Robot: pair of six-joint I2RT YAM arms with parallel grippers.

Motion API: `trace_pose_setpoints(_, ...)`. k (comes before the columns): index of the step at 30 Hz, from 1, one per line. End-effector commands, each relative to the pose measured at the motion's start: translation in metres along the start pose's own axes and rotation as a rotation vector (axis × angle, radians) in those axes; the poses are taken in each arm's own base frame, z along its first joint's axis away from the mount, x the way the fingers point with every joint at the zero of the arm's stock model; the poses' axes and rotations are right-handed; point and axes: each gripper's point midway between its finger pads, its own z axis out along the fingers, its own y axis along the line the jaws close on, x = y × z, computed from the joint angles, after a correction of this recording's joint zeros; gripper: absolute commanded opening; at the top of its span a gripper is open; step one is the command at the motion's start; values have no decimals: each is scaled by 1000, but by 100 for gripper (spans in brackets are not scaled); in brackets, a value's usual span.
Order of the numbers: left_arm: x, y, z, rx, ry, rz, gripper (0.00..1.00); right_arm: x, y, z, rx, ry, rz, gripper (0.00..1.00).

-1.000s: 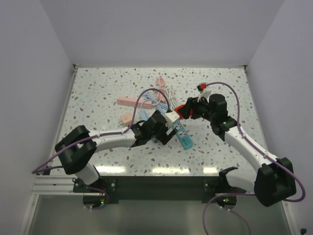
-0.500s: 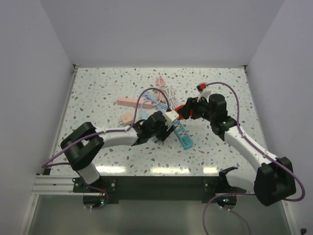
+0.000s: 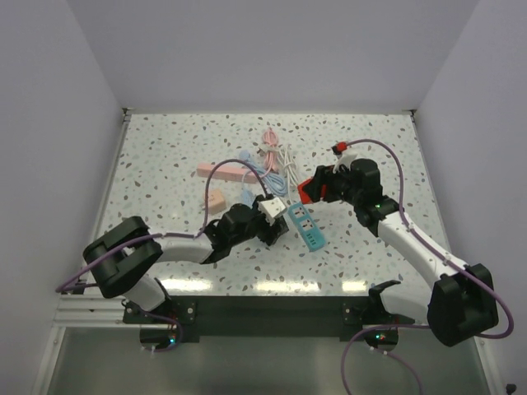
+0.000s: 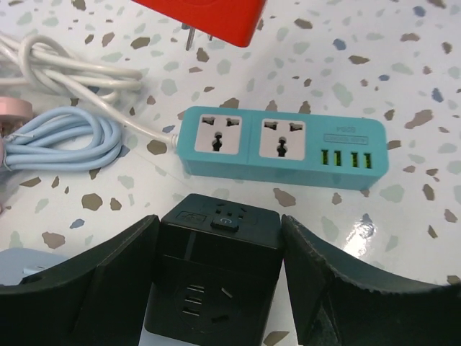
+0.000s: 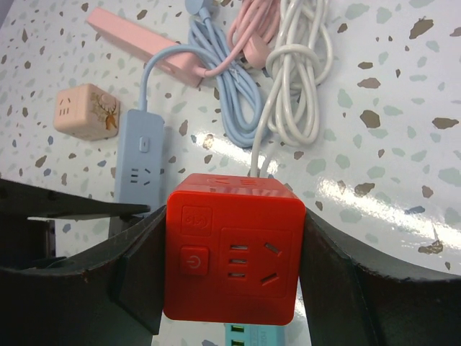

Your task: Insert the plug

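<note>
Two cubes held. Left gripper, wide open a second ago, now clamps the black cube adapter and sits drawn back, on the near side of the teal power strip. Right gripper unchanged, closed on the red cube plug, prongs just beyond the strip, apart from it.

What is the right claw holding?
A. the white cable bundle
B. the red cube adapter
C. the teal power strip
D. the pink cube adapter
B: in the right wrist view the red cube adapter sits clamped between the fingers of the right claw, above the table.
</note>
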Motion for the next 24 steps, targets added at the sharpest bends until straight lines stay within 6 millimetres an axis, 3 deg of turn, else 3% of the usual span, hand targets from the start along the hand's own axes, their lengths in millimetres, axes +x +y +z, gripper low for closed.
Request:
trace_pose_setpoints(1,-96,-16,-28,90,-455,41,0,-31,2,-10,29,-79,-29,0)
trace_pose_setpoints(5,-109,-26,-36,149,-571,2,0,-32,-3,-12,61,-75,-27,0)
trace_pose_setpoints(9,-136,-37,-51,232,-718,-35,0,-29,-7,-10,86,-54,-22,0)
trace_pose_setpoints(11,-132,-38,-56,245,-745,-78,0,-25,-8,-8,89,-43,-16,0)
trace_pose_setpoints(12,-132,-37,-67,237,-799,-87,0,-23,-8,-7,90,-38,-16,0)
trace_pose_setpoints(14,-119,-32,-68,215,-812,-134,0,-19,-10,-5,111,-34,-16,0)
trace_pose_setpoints(15,-119,-30,-80,207,-860,-146,0,-17,-6,-2,108,-26,-25,0)
trace_pose_setpoints(17,-104,-27,-72,183,-819,-174,0,-17,-2,2,117,-18,-37,0)
trace_pose_setpoints(21,-84,-23,-72,152,-767,-185,0,-12,28,10,103,0,-107,0)
trace_pose_setpoints(24,-80,-21,-80,137,-762,-174,0,-14,45,14,56,-9,-107,0)
